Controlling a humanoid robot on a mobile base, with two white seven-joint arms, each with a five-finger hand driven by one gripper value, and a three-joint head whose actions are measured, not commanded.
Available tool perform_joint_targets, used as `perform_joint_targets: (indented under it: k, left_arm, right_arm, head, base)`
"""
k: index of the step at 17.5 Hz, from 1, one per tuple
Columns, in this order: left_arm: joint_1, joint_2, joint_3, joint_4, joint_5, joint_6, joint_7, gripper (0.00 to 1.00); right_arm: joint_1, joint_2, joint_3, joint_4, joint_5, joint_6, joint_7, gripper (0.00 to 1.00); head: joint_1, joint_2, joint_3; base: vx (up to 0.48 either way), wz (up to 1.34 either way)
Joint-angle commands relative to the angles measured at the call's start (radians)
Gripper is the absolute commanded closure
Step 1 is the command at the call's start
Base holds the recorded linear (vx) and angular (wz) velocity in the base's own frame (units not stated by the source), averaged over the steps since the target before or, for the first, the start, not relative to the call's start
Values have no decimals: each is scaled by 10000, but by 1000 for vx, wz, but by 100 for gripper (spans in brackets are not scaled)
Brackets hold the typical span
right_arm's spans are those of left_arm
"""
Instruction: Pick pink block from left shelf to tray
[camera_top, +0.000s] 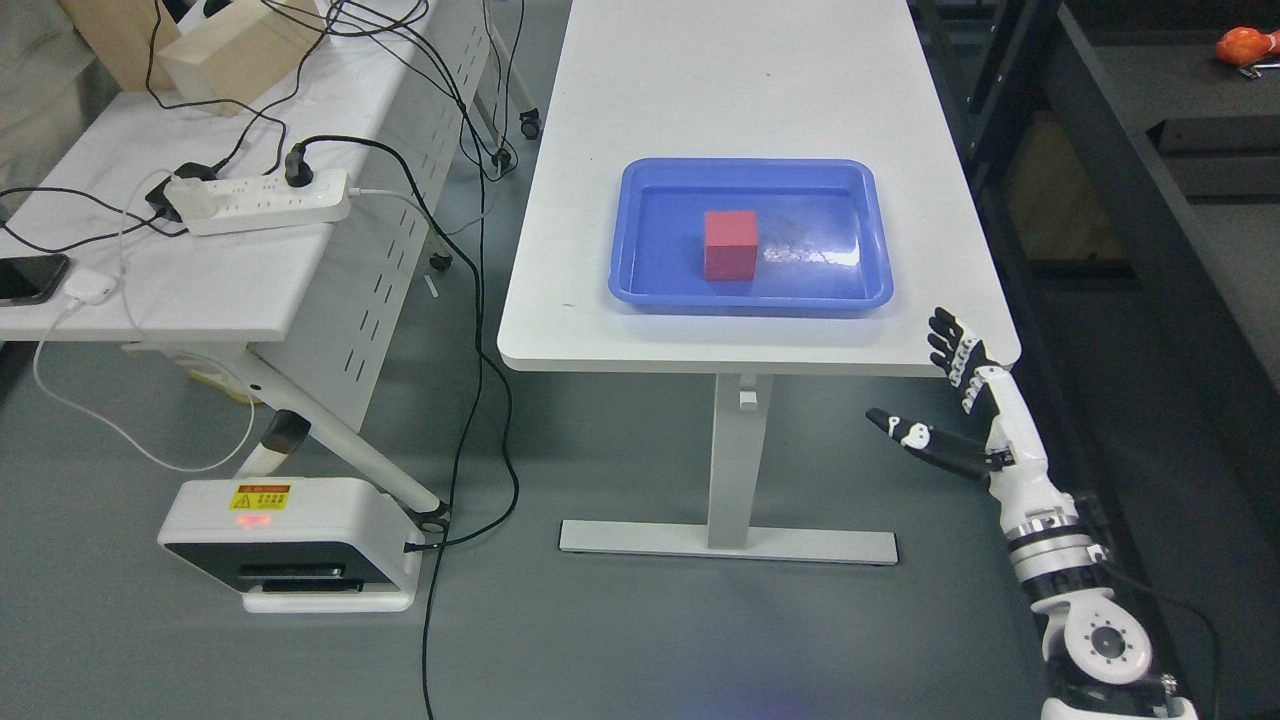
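pink block is sitting upright in the blue tray, roughly mid-tray but a bit left of centre, not touching any of the tray walls. tray is on the white table, toward the near end of it

right hand comes up from the bottom right corner, held level with the fingertips just over the near right corner of the table. fingers are spread wide w/ the thumb stuck out to the left, holding nothing. well apart from the block and tray. left arm isn't visible anywhere

other stuff: second white table on the left w/ a power strip, a bunch of black cables trailing down to the floor, a phone at the left edge and a small white charger right beside it. couple of wooden blocks at the far end of that table. white box-like device w/ a yellow warning sticker on the floor near left. something orange on the dark shelving far right, too small to tell what
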Motion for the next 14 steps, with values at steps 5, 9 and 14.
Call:
perform_joint_targets:
  k: [5, 9, 14]
  left_arm:
    - [198, 175, 0, -175, 0, 2, 2, 0]
    - [198, 175, 0, -175, 0, 2, 2, 0]
    - [198, 175, 0, -175, 0, 2, 2, 0]
  right_arm:
    - [2, -175, 3, 1, 0, -28, 82, 0]
    - [2, -175, 3, 1, 0, -28, 82, 0]
    - [-13, -175, 3, 1, 0, -13, 82, 0]
  head:
    - [0, 0, 0]
    - [0, 0, 0]
    - [0, 1, 0]
  base:
    - [-11, 16]
    - [0, 0]
    - [0, 0]
